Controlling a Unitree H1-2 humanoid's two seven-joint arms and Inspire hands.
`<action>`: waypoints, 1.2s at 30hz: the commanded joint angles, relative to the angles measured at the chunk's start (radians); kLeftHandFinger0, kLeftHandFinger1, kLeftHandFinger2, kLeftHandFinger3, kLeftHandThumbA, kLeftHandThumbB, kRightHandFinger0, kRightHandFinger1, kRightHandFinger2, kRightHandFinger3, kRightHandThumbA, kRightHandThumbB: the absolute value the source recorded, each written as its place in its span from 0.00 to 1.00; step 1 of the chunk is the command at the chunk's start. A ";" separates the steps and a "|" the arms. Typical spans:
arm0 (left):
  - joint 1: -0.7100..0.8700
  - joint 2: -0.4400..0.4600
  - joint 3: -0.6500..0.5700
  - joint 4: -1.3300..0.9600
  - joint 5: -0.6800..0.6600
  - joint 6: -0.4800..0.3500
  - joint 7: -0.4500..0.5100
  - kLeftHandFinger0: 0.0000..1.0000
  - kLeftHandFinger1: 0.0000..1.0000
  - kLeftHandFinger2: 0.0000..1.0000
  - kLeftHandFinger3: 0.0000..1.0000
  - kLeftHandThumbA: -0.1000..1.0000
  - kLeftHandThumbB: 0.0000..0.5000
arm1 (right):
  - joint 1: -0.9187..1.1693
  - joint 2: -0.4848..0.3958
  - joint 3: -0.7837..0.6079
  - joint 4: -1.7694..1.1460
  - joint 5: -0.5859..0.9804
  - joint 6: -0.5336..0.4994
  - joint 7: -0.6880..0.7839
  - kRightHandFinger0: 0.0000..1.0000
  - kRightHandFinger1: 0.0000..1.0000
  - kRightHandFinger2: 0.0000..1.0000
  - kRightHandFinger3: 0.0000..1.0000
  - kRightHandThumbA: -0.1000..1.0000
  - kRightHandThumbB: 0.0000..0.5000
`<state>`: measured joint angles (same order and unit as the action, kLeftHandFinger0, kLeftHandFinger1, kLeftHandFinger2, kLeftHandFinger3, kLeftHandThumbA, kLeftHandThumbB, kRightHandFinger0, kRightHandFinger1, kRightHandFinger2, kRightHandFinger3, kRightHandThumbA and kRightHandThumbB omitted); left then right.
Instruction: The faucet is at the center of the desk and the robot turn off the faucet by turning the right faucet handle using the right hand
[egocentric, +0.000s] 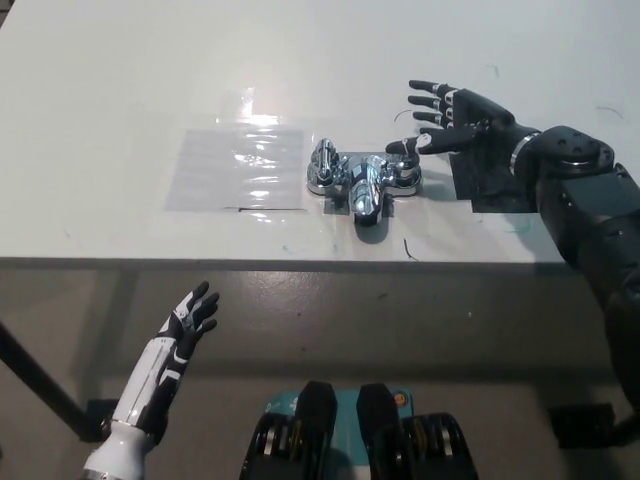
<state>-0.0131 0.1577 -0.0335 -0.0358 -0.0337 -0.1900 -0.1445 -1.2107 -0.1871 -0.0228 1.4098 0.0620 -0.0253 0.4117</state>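
At mid-tabletop (120, 60), the chrome faucet (362, 180); black right hand (455, 118), fingers spread and grasping nothing, one fingertip at the right faucet handle (403, 168). Closing around it before turning seems wise. White left hand (180, 335) rests below, released.

One head camera looks steeply down onto the desk (120, 70).

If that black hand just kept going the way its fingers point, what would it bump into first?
Probably the right faucet handle: the right hand points toward picture left, with its lowest finger already at or just above that handle. Depth is unclear, so its upper fingers might pass behind the faucet.
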 joint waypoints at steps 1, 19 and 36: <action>-0.019 0.020 0.003 -0.011 0.009 -0.033 -0.011 1.00 1.00 1.00 1.00 0.95 0.63 | -0.030 0.016 -0.008 -0.004 0.010 -0.010 0.020 1.00 1.00 1.00 1.00 1.00 0.87; -0.016 0.017 0.006 -0.020 0.002 -0.021 -0.008 1.00 1.00 1.00 1.00 0.97 0.63 | -0.015 0.039 0.031 -0.087 0.000 -0.046 0.150 1.00 1.00 1.00 1.00 1.00 0.86; -0.023 0.016 0.008 -0.012 -0.009 -0.034 -0.010 1.00 1.00 1.00 1.00 0.96 0.61 | 0.056 0.126 0.007 -0.328 0.049 0.010 0.145 1.00 1.00 1.00 1.00 1.00 0.77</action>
<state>-0.0192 0.1598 -0.0328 -0.0337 -0.0343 -0.1904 -0.1446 -1.1339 -0.0800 -0.0068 1.1213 0.0776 -0.0147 0.5424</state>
